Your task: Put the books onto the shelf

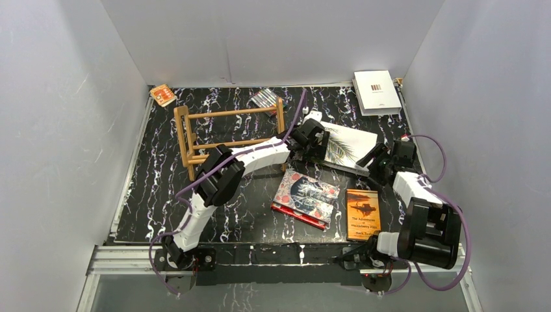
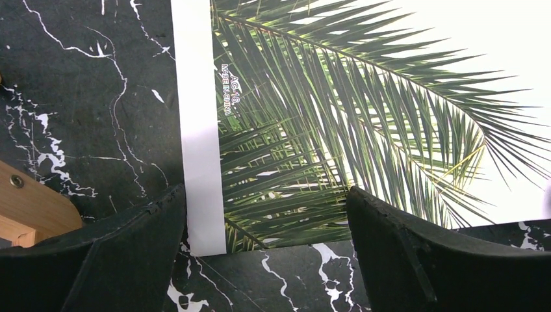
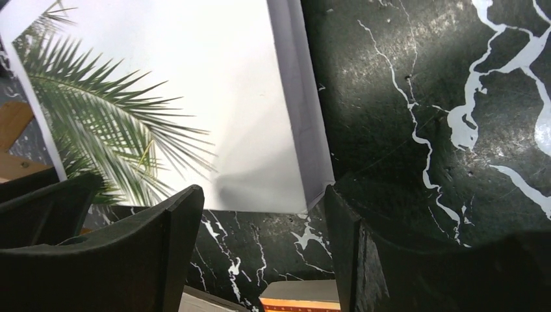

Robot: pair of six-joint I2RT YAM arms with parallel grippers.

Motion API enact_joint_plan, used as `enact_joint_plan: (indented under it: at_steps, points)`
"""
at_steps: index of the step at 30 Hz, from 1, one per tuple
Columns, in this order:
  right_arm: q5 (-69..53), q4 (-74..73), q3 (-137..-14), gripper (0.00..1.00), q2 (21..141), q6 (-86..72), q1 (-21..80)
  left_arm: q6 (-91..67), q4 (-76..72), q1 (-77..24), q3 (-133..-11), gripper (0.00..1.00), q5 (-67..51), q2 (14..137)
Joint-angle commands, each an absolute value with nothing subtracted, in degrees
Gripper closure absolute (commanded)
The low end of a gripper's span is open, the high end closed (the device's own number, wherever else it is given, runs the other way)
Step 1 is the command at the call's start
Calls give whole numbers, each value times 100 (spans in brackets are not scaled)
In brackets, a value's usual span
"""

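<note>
**Black, white-veined marble tabletop, two arms at one book**

Lying flat and askew between the left gripper and the right gripper: white book with palm leaves on its cover, one arm at each end, probably because such a broad cover suits a shared lift better than a single pinch. Left jaws spread wide around the spine-side corner, black fingers either side of the near edge, clamping nothing. Right jaws likewise apart, framing the opposite corner, empty. Just left of the left jaws: small brown wooden dowel rack, no book on its rails, close enough for a short carry. Nearer the arm bases than either pair of jaws: red patterned book and thin orange book with dark silhouette, flat, untouched. Beyond the right jaws, by the far wall: plain white book with a few brownish bars on its cover. Judged an early stage, with nothing shelved yet.
</note>
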State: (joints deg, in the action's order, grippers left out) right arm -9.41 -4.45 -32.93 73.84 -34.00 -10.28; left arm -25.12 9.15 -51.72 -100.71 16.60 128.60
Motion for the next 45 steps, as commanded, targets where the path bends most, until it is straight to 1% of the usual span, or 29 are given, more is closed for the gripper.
enact_joint_plan:
  at_steps: [1,6,15,19,23,27,29,32,35,38,42,45]
  points:
    - [-1501,-53,-3400,24,6921,-3261,-1028,-2674,853,-5159,-9897,12,1087,12596]
    - [-1567,-165,-3599,25,6542,-3332,-1034,-2813,755,-5162,-9784,12,854,12530]
    - [-1603,-440,-3896,25,6292,-3443,-1030,-2760,665,-5161,-9726,11,671,12493]
    - [-1040,-841,-3924,24,6325,-3580,-1028,-2640,755,-5160,-9788,11,1007,12498]
    - [-454,-1357,-3854,19,6432,-3962,-1037,-2343,964,-5165,-9973,11,1156,12454]
    - [-268,-1516,-3617,14,6222,-4566,-1043,-2327,789,-5171,-9815,11,375,12211]
    - [-372,-1409,-3439,13,6052,-4865,-1045,-2464,507,-5171,-9634,11,-244,12078]
    - [-550,-1251,-3200,12,5948,-5280,-1038,-2648,370,-5177,-9588,11,-571,12039]
    - [-626,-1036,-3054,11,6041,-5377,-1038,-2594,426,-5194,-9679,11,-319,12050]
    - [-544,-962,-3075,11,6227,-5327,-1044,-2189,526,-5256,-9801,11,-318,12056]
    - [-425,-727,-2961,11,6294,-5387,-1046,-1520,599,-5336,-9720,8,457,11946]
    - [-451,-618,-2841,11,6350,-5467,-1047,-878,599,-5331,-9920,6,1033,12012]
